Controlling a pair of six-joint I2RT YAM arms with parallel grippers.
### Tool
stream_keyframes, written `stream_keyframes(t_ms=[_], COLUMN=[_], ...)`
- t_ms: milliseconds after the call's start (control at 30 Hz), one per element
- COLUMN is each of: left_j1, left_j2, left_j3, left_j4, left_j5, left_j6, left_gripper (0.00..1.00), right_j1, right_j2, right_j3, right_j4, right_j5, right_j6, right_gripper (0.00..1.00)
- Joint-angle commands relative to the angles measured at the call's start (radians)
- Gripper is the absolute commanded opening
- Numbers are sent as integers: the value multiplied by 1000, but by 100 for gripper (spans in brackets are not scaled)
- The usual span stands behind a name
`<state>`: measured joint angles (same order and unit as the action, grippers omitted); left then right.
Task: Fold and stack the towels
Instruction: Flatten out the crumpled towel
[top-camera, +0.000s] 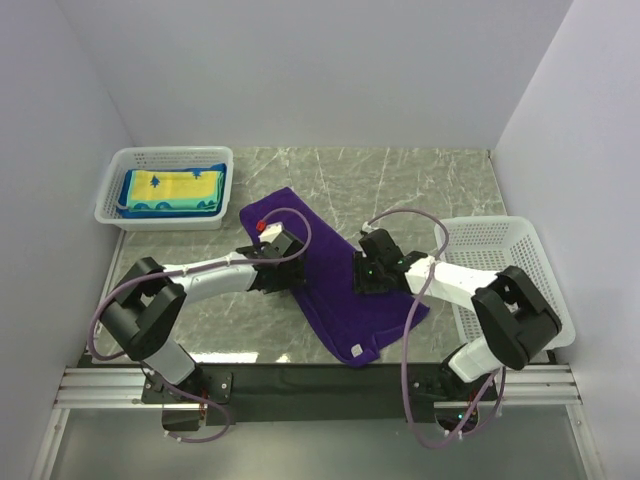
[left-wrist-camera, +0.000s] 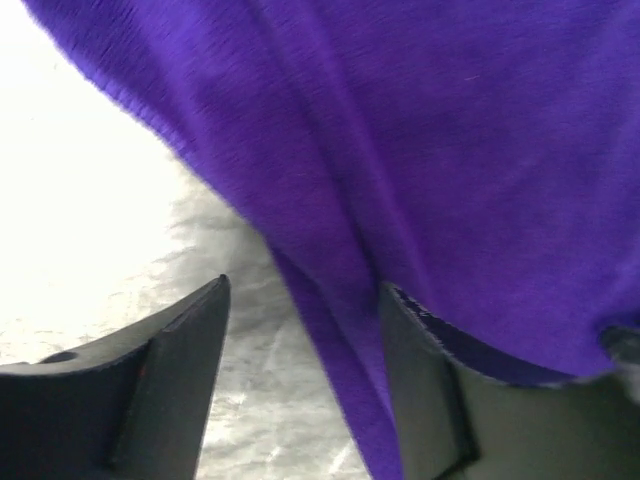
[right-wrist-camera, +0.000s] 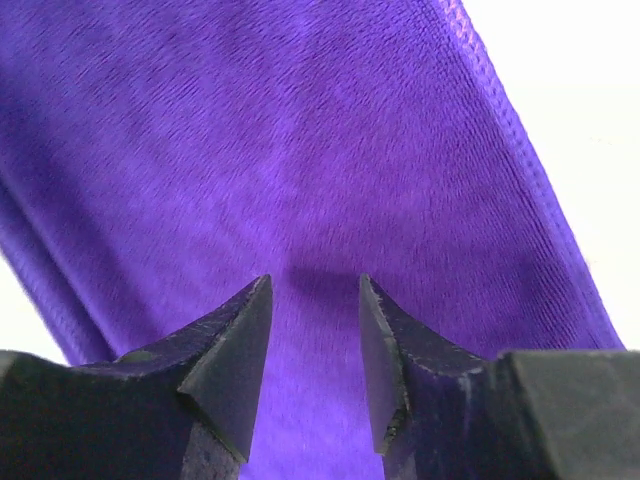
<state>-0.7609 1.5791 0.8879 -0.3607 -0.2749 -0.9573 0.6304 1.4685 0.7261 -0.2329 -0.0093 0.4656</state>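
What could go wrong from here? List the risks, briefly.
1. The purple towel lies skewed, its near corner at the table edge; a pull could drag it off.
2. The left gripper straddles only a thin fold, with cloth draped on one finger; closing may grab unevenly.

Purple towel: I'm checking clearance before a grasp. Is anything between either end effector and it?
Nothing visible stands in the way. The left end effector and the right end effector both sit right at the soft purple cloth towel, fingers apart, with only its own fabric in front of them.
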Motion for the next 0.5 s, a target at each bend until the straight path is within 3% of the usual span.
stream_keyframes(t_ms=[0, 167, 467], left_j1=[2, 2, 18], left_j2=[-1, 19, -4], left_j3=[-42, -84, -132], left_j4=[45, 20, -41], left_j5=[-26, -47, -78], left_j6=[-61, -87, -103], left_gripper=[65, 54, 53], right_j1=[-21, -92, -359], right_j2=[24, 21, -95], right_j3=[-16, -86, -228], right_j4=[110, 145, 204], right_j5=[-17, -6, -80], right_j6=[44, 110, 232], right_gripper=[46, 40, 39])
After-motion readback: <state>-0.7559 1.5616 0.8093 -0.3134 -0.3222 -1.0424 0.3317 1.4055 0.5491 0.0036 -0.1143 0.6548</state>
